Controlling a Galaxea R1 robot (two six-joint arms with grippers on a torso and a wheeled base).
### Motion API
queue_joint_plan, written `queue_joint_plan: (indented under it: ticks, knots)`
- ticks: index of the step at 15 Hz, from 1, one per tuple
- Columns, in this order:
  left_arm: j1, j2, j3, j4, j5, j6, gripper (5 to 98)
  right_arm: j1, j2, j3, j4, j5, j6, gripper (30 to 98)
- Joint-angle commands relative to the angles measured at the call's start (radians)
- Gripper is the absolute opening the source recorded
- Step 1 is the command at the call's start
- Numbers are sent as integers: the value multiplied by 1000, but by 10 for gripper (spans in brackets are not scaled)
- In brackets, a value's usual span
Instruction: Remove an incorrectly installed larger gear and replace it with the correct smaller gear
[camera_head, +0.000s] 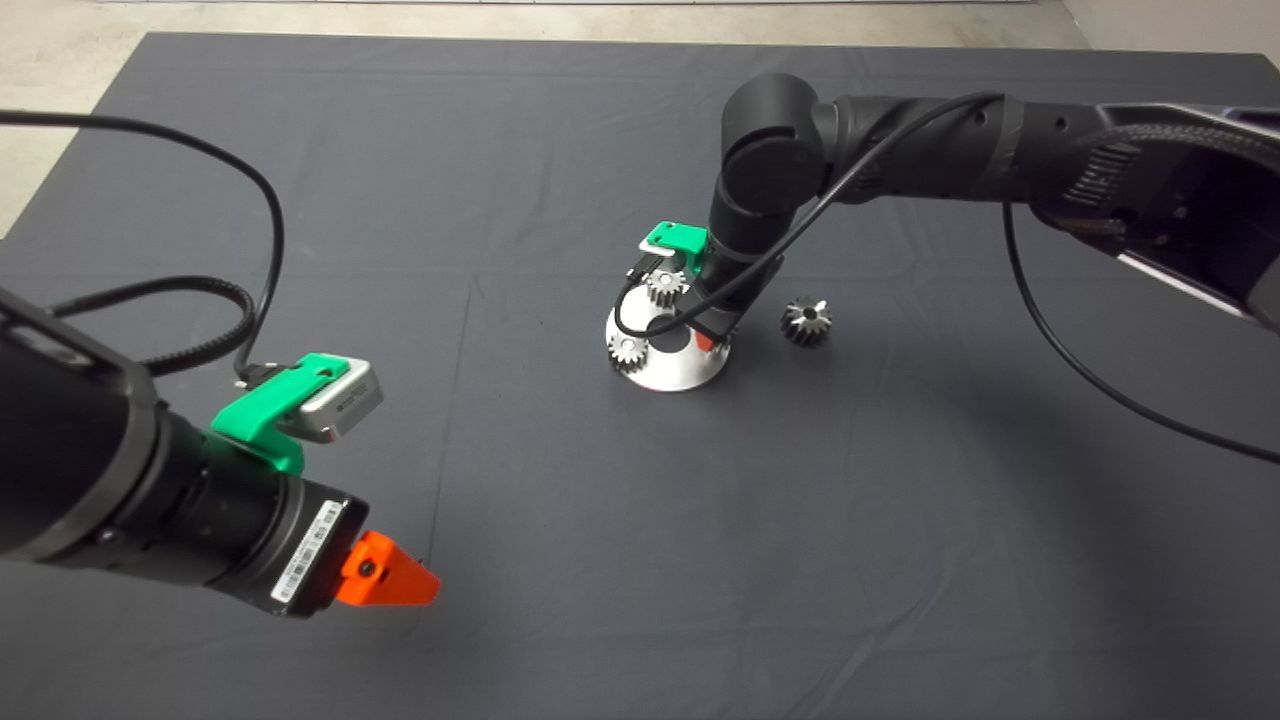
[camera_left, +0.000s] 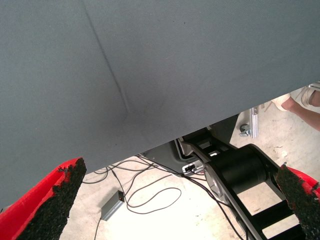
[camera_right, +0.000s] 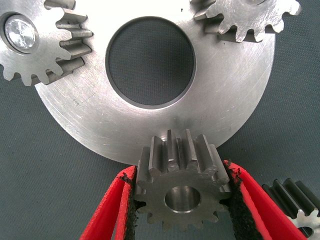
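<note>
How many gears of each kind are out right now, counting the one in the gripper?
Smaller gear, gripped by the right gripper: 1
Larger gear, on the mat: 1
Light silver gears on the round plate: 2
Total: 4

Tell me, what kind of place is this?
Probably a robotics test lab: a dark mat over a table, cables loose on a concrete floor, and the right gripper holding a gear at a steel disc.

Brushed steel disc (camera_right: 150, 120) on matt cloth mat (camera_head: 500, 200)
</note>
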Motion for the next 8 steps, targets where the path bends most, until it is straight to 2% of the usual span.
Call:
queue_joint_plan:
  ticks: [1,6,8]
  knots:
    - [-11,-4,12,-16,3,-1,982,29,-12,37,-30,-129,-3,395]
    - [-11,-4,12,-16,2,-1,982,29,-16,53,8,-129,-3,395]
    - [-10,-4,12,-16,1,-1,982,29,-32,89,8,-129,-3,396]
